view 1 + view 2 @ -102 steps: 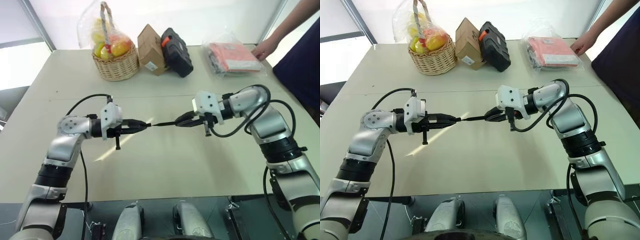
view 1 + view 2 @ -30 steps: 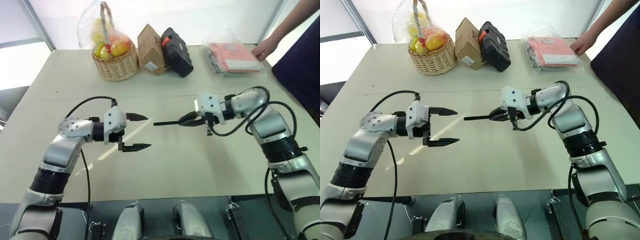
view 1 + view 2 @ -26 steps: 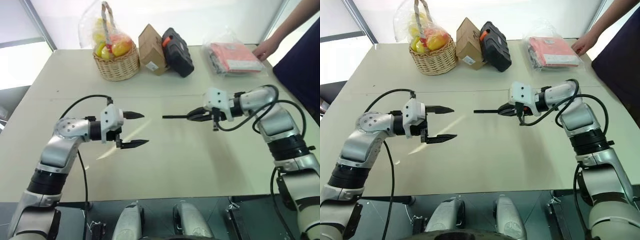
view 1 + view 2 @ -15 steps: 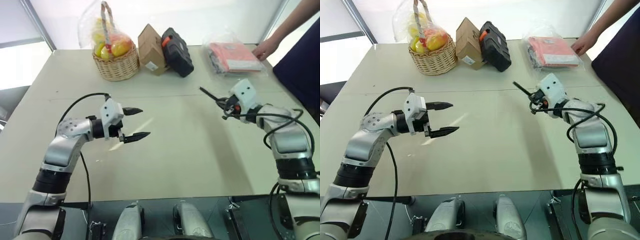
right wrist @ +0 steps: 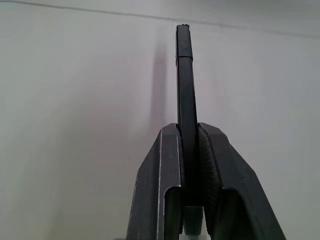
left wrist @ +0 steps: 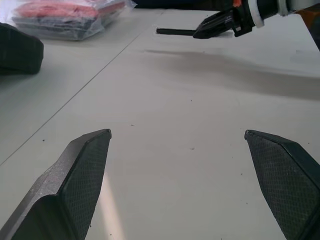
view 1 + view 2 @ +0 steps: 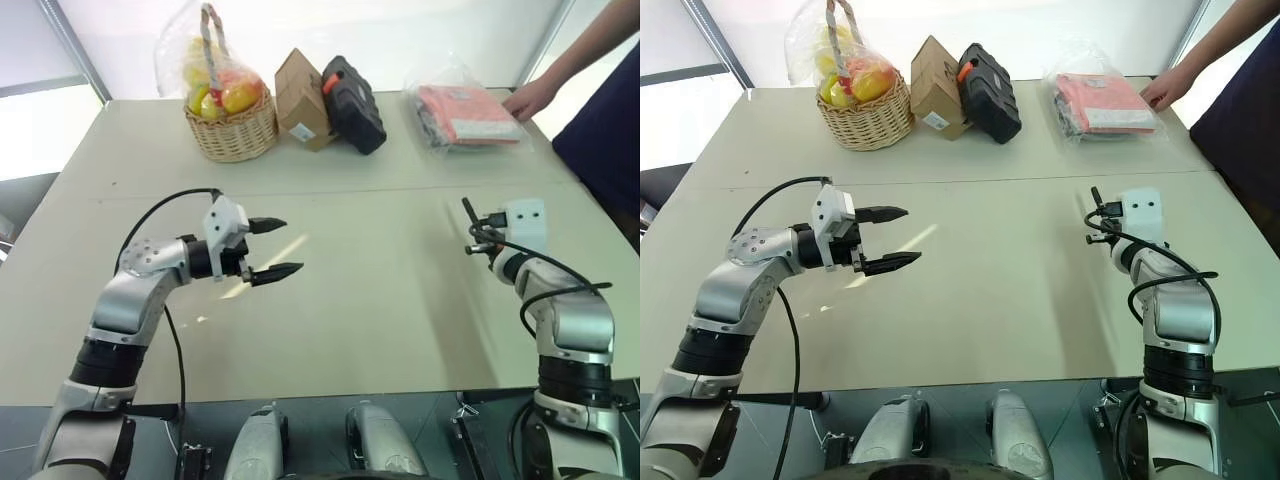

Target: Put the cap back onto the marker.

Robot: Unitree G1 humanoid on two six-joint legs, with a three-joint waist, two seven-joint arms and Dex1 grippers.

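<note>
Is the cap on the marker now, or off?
On: the cap sits on the end of the marker held in the right pincer.

The marker (image 5: 185,90) looks like smooth, slightly glossy black plastic. The left gripper's fingers (image 6: 82,175) carry a rough, knurled matt texture. The counter (image 7: 380,290) is matt and smooth, faintly speckled.

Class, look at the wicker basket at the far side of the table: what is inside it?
Inside the wicker basket, under a clear plastic bag wrapped over its handle, lie yellow and orange-red fruits. The basket wall hides whatever lies deeper down, so their number cannot be told.
</note>
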